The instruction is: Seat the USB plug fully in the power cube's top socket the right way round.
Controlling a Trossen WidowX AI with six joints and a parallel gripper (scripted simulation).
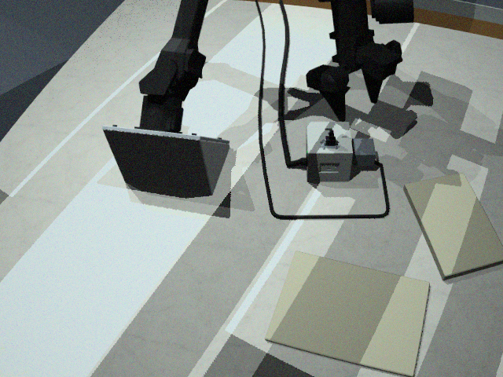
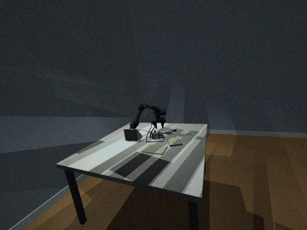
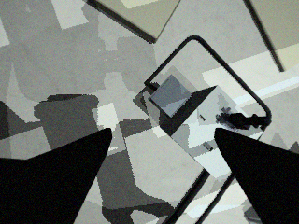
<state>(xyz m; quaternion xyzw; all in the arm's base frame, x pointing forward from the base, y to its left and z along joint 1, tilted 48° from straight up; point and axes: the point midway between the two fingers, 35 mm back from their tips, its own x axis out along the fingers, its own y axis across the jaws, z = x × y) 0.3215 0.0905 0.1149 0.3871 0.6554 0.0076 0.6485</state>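
Observation:
The power cube [image 1: 317, 164] [image 2: 155, 135] [image 3: 192, 135] stands on the table, light grey, with sockets in its faces. The small black USB plug [image 1: 331, 140] [image 3: 240, 120] stands up from its top; how deep it sits and which way round it faces cannot be told. My gripper [image 1: 357, 110] [image 2: 159, 127] [image 3: 162, 133] is open and empty, pointing down above and behind the cube as the top camera sees it. In the wrist view the plug lies beyond the right fingertip, not between the fingers. Shadows darken the cube's surroundings.
A grey block [image 1: 364, 153] [image 3: 171, 95] sits against the cube's side. A black cable [image 1: 331, 217] [image 3: 229, 75] loops around the cube; another [image 1: 281, 101] enters its left side. Two flat beige panels [image 1: 349, 312] [image 1: 450, 227] lie nearby. A dark wedge [image 1: 162, 162] stands at the arm's base.

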